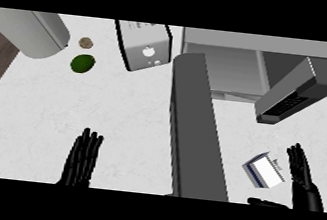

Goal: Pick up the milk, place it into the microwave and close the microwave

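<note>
Milk [265, 171] lies right of the open microwave door [194, 130], open right hand [305, 190] farther right, open left hand [79, 166] on the door's left.

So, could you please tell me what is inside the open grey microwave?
The open grey microwave shows only a bare floor inside; its top covers the back of the cavity. The white and blue milk carton sits outside, on the white counter beside the right hand.
</note>
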